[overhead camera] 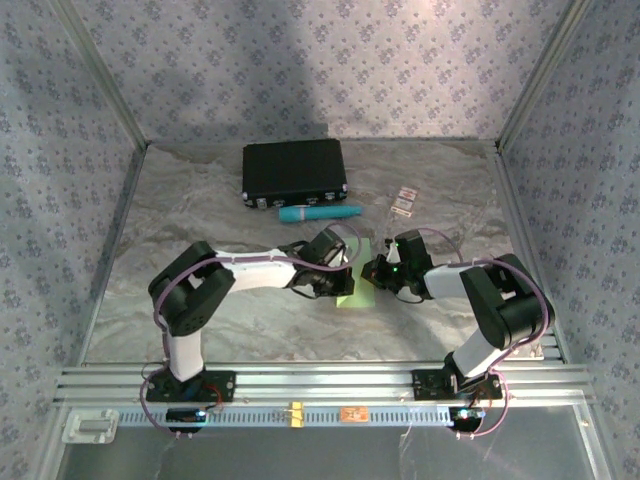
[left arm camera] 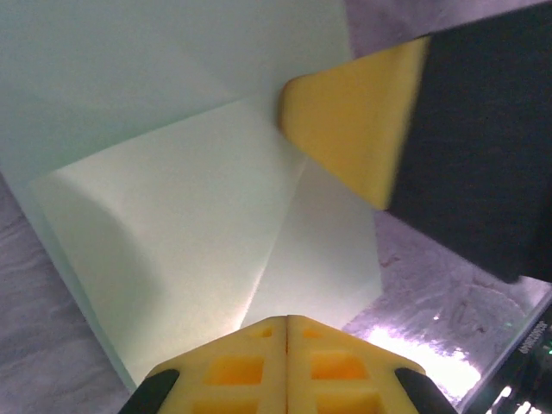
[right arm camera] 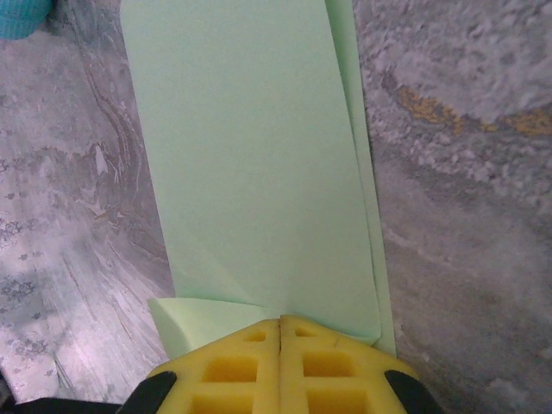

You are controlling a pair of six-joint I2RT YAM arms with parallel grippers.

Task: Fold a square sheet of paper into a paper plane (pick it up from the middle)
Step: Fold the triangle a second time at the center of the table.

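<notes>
The square sheet of paper (overhead camera: 353, 294) is pale green and lies on the table between the two arms. It is folded into a long strip (right arm camera: 250, 164) with diagonal creases at one end (left arm camera: 190, 224). My left gripper (overhead camera: 344, 268) (left arm camera: 287, 321) is shut, its yellow tips together and resting on the folded end. My right gripper (overhead camera: 376, 272) (right arm camera: 281, 321) is also shut, with its tips pressed down near the paper's middle beside a small turned-up flap. In the left wrist view, one yellow pad (left arm camera: 354, 129) of the right gripper touches the paper's crease.
A black case (overhead camera: 294, 172) stands at the back of the table, with a teal tube (overhead camera: 318, 213) (right arm camera: 21, 17) lying just in front of it. Two small cards (overhead camera: 403, 201) lie at the back right. Patterned walls enclose the grey marbled table (overhead camera: 200, 220).
</notes>
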